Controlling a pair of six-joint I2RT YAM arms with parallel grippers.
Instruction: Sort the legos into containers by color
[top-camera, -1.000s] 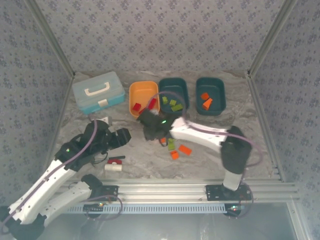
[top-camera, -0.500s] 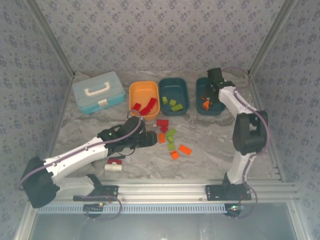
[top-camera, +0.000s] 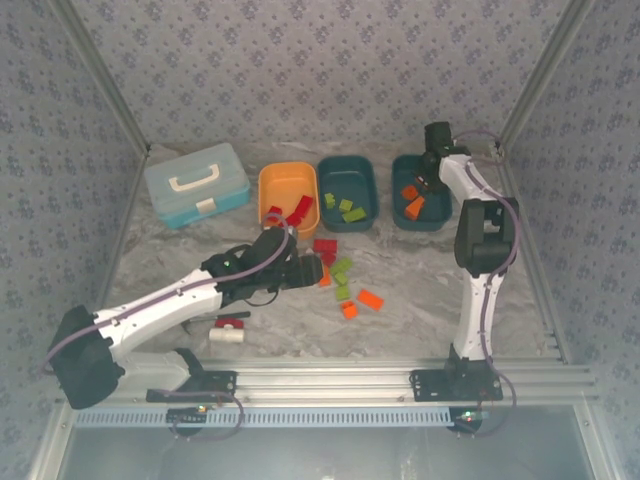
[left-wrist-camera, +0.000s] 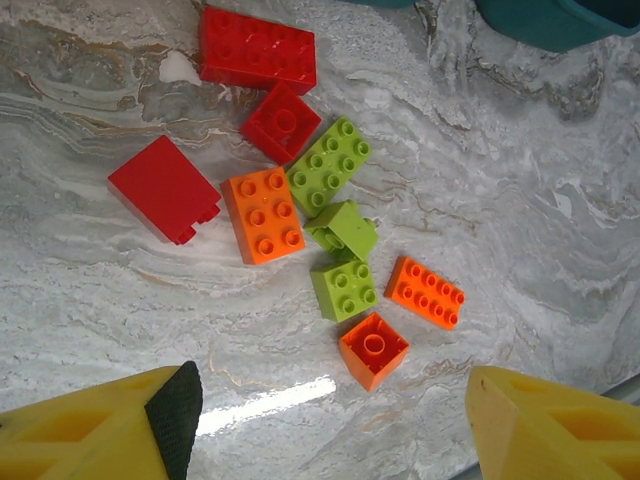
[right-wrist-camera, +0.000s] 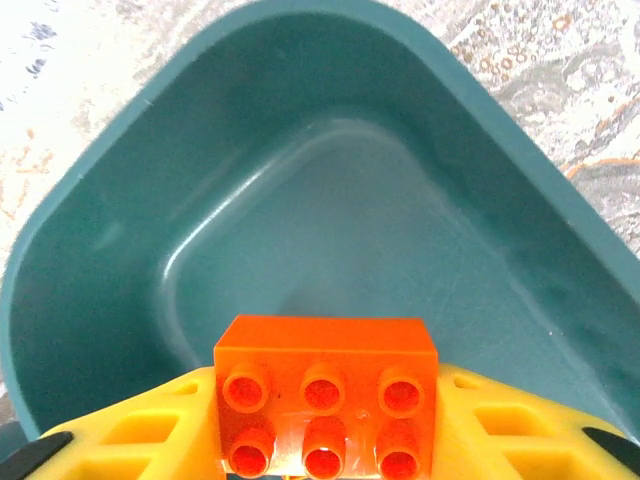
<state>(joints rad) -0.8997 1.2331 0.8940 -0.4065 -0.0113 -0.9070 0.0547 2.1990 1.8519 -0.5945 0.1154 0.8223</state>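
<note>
Open marble table (top-camera: 430, 290) lies right of the loose legos (top-camera: 343, 278) — left arm (top-camera: 170, 300), case (top-camera: 196, 184) and red-handled tool (top-camera: 228, 330) crowd the left side.

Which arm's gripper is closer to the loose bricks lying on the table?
Left. The left gripper hangs open beside the loose bricks; the right gripper is far off over the right teal tub, gripping an orange brick.

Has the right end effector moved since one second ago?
Yes: the right end effector went rightward from beside the orange tub to the right teal tub, holding an orange brick.
</note>
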